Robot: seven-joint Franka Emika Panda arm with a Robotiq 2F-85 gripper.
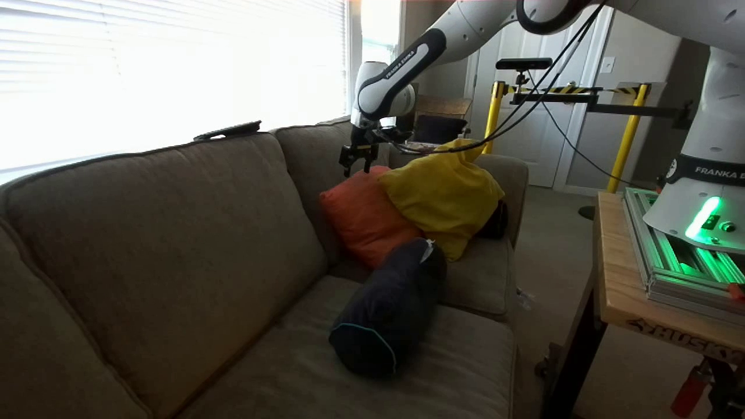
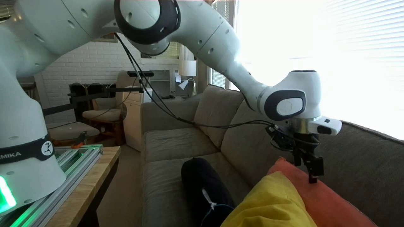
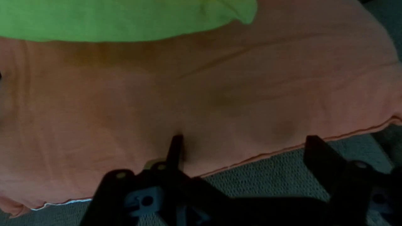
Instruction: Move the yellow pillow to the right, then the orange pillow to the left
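The yellow pillow (image 1: 439, 198) leans at the sofa's arm end, overlapping the front of the orange pillow (image 1: 368, 218). In an exterior view the yellow pillow (image 2: 274, 201) stands before the orange pillow (image 2: 331, 200). My gripper (image 1: 357, 171) is over the orange pillow's upper edge, near the backrest; it also shows in an exterior view (image 2: 305, 171). In the wrist view the open gripper (image 3: 245, 138) has its fingers wide apart with nothing between them. The orange pillow (image 3: 157, 94) fills most of that view. The yellow pillow (image 3: 125, 18) looks greenish at the top.
A dark navy bolster (image 1: 390, 308) lies on the sofa seat (image 1: 465, 349) in front of the pillows. A flat dark object (image 1: 228, 131) rests on the backrest top. The robot's base stands on a wooden table (image 1: 617, 273). Black cables (image 2: 217, 126) hang along the arm.
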